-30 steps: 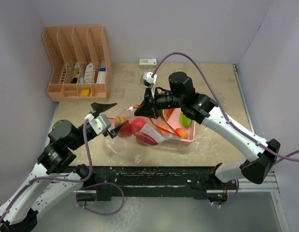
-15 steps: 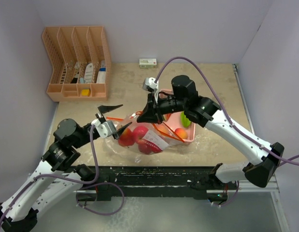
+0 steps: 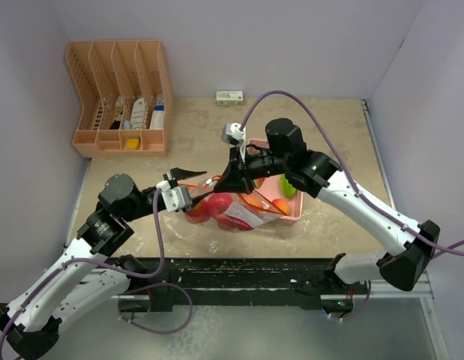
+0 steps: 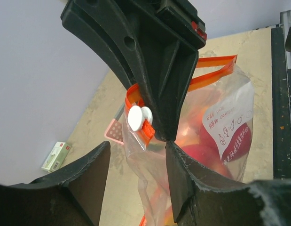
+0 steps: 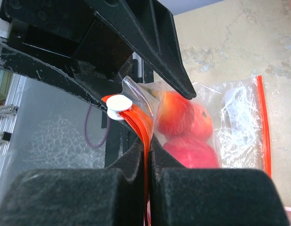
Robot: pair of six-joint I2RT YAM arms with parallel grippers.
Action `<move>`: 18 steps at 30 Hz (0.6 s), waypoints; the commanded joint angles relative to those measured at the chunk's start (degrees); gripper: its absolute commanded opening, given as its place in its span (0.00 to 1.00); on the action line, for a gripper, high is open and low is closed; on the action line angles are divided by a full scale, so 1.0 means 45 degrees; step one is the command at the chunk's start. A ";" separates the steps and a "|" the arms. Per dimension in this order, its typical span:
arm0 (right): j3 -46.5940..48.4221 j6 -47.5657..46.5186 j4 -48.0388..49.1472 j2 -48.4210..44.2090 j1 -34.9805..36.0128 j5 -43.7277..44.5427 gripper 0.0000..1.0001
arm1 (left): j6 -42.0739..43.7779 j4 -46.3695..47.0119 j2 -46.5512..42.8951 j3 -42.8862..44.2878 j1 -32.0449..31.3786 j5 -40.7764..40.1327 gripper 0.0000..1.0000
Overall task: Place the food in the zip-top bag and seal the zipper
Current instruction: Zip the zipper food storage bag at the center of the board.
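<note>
As it is seen from above, a beige table [image 3: 329, 135] is taken up at its far left corner by a peach-coloured organizer [image 3: 119, 97] w/ four slots, in which small items are stored. Near the middle, a bit to the right, a pink basket [image 3: 297, 206] is placed. A clear zip-top bag [image 3: 230, 217] w/ a white label is held just at the basket's left side, partly overlapping it in the top view.

An orange-red zipper strip [image 5: 144, 127] is run along the bag's mouth. The right gripper [image 5: 148, 157] is closed tight on this strip, which is squeezed btw. the two pads, so the mouth is held above the table. The left gripper [image 4: 136, 160] is positioned at the same end of the strip. Its jaws are seen apart, approx. half wide, and nothing is clamped in them.

The food is found in two places. Red apples [image 3: 217, 204], at least two, are packed together inside the bag. An orange peach [image 3: 279, 205] and a green piece [image 3: 288, 186] are seen in the basket.

A small white box [image 3: 229, 95] is laid by the back wall, well apart from the rest. A white slider [image 4: 138, 117] is mounted on the strip, in the gap in front of the left jaws. Whether it is touched by a finger cannot be told.
</note>
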 commanded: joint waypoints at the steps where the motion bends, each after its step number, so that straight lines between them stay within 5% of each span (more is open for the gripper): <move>1: -0.0110 -0.0318 0.0593 -0.0342 -0.0002 -0.0626 0.00 | -0.0147 0.0725 -0.0255 0.0526 0.0027 0.0538 0.53; 18: -0.0299 -0.0527 0.0552 -0.0157 -0.0006 -0.1076 0.00 | -0.0232 0.0736 -0.0014 0.0550 0.0018 0.0572 0.24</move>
